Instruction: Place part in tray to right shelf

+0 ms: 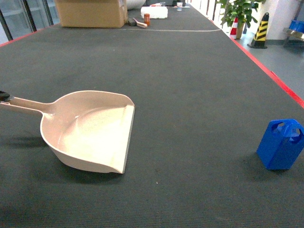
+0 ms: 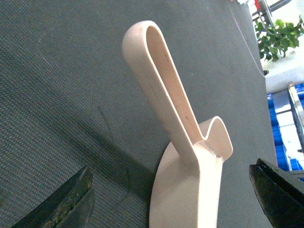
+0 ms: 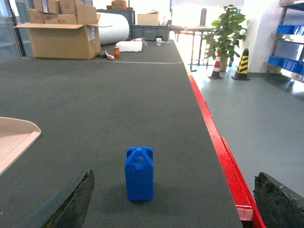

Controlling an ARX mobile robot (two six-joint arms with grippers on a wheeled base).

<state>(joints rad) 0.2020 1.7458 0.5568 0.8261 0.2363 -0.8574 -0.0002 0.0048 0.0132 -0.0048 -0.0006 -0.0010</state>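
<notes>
Tray left, part right, both on my worktop.
My left gripper (image 2: 173,199) has its jaws apart behind the tray (image 1: 90,130) handle; the part (image 1: 281,144) stands upright far right, before my right gripper (image 3: 173,202), jaws apart.

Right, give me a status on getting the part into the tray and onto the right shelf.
Nothing looks done yet. The part stands upright on the dark mat, well apart from the tray, which lies empty. In hand: the left gripper is open astride the tray's handle, and the right gripper is open facing the part. Left: grasp the part, drop it in, carry the tray to the shelf.
</notes>
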